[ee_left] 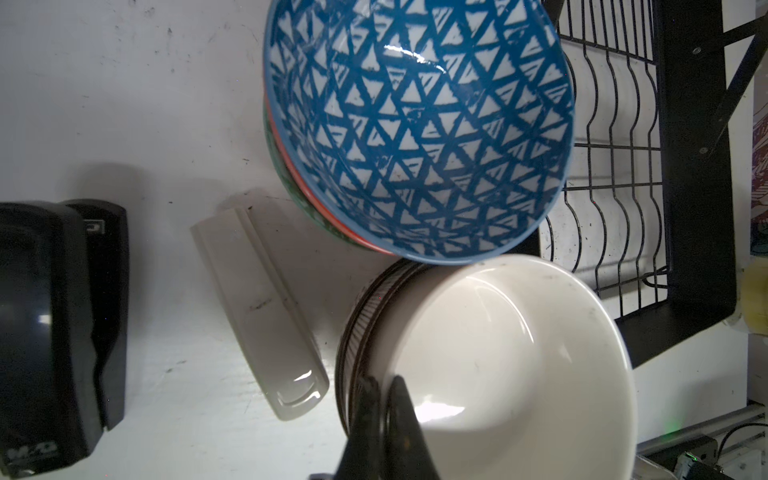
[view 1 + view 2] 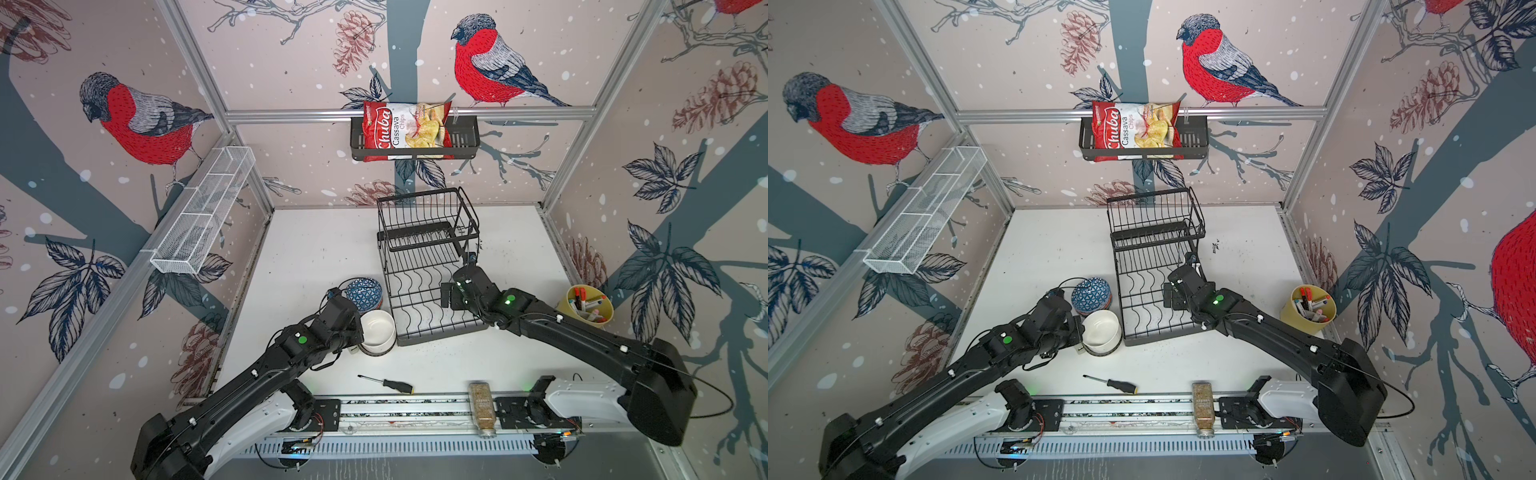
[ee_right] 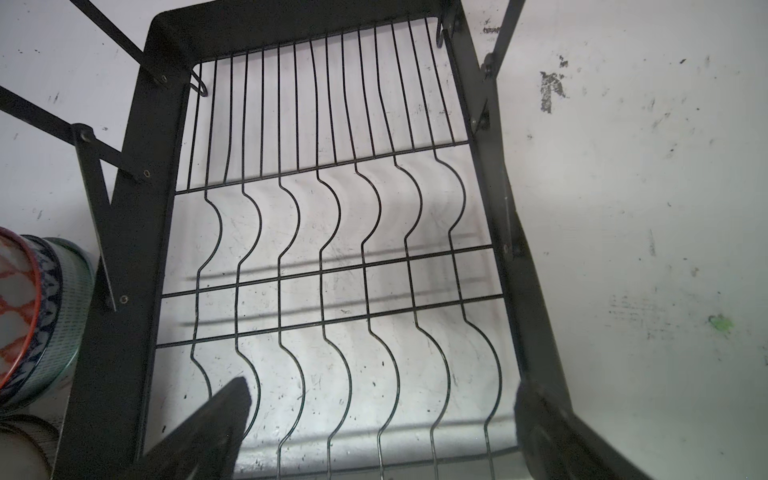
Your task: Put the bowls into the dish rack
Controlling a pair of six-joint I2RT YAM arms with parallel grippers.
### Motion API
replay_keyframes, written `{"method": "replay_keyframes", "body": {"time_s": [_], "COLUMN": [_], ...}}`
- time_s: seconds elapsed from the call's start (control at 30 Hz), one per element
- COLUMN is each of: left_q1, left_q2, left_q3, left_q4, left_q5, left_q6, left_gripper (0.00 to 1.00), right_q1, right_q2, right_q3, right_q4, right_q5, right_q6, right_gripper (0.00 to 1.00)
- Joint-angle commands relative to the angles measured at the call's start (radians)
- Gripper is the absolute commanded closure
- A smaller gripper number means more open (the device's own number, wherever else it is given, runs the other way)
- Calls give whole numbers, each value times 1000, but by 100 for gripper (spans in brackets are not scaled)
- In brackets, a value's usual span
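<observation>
White bowl, topping a stack just beside the rack's near corner, has its rim pinched tight between the left fingers, a grip for lifting it across. The right fingers hang wide apart and empty over the rack, probably to steady it.

White table: dish rack, bowls, screwdriver, cup

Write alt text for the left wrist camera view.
The left gripper is shut on the rim of a white bowl that tops a stack of bowls. Beside it, a blue triangle-patterned bowl tops another stack, next to the black dish rack; a pale plastic strip lies on the table.
</observation>
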Motion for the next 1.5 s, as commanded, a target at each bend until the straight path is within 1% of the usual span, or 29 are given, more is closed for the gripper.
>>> {"method": "replay_keyframes", "body": {"time_s": [0.0, 0.23, 0.33, 0.43, 0.63, 0.7, 0.87, 1.0, 1.2, 1.47], "left_q1": [-2, -2, -2, -2, -2, -3, -2, -2, -2, -2], "left_q2": [-9, -42, -58, -72, -85, -88, -94, -89, -58, 10], "left_q3": [6, 1, -2, 2, 0, -2, -4, -5, -16, -23], "left_q4": [21, 60, 88, 103, 107, 110, 112, 110, 95, 83], "left_q5": [-1, 30, 48, 59, 58, 63, 59, 57, 45, 45], "left_q6": [17, 45, 57, 68, 81, 83, 94, 96, 100, 96], "left_gripper": [100, 100, 100, 100, 100, 100, 100, 100, 100, 100], "right_q1": [0, 7, 8, 8, 5, 3, 3, 4, 6, 6], "right_q2": [0, 25, 23, 15, 9, -22, -48, -36, -14, -4], "right_q3": [0, 3, 0, -9, -26, -32, -75, -86, -86, -83], "right_q4": [23, 33, 48, 77, 147, 173, 272, 306, 313, 305], "right_q5": [-4, -25, -48, -97, -214, -261, -423, -506, -512, -475], "right_q6": [6, 5, 2, -10, -44, -62, -119, -139, -143, -137], "right_gripper": [1, 1, 1, 1, 1, 1, 1, 1, 1, 1]}}
